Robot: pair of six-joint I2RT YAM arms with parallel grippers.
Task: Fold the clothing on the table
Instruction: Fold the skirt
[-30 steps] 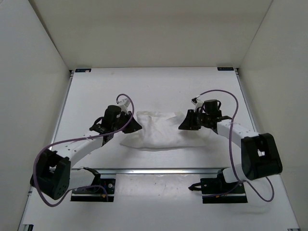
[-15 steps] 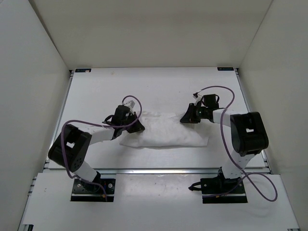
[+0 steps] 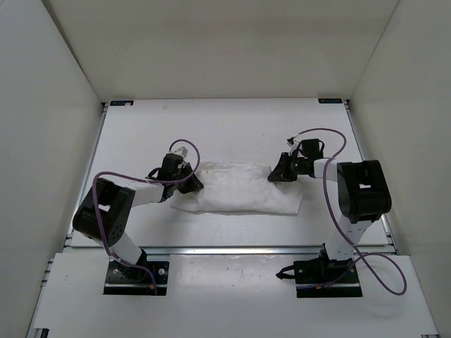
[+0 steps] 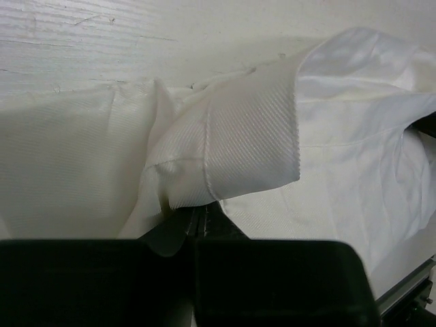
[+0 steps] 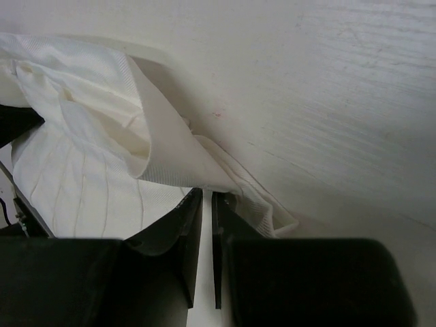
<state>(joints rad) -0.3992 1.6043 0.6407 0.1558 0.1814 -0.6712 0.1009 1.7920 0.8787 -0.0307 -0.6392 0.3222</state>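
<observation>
While both arms had been stretched low toward the cloth a second before, they now stood folded up near their bases, and the white garment (image 3: 239, 193) still lay as a flat band across the middle of the table (image 3: 232, 127). Its left end had stayed in about the same place, by the left gripper (image 3: 192, 181).

That gripper sat at the garment's left end with its fingers (image 4: 197, 221) closed on a hemmed fold of the fabric, which rose straight out of the pinch in the left wrist view. At the opposite end, the right gripper (image 3: 275, 174) touched the rear right corner of the cloth; its jaws stood nearly together with only a thin slit between them, and a doubled edge of fabric ran into that slit, so it was pinching the cloth too.

Bare tabletop lay behind the garment up to the back rail, and wide strips stayed free on both sides toward the white walls (image 3: 63, 105). Near the arms' bases, the front metal rail (image 3: 232, 249) ran close to the garment's near edge.
</observation>
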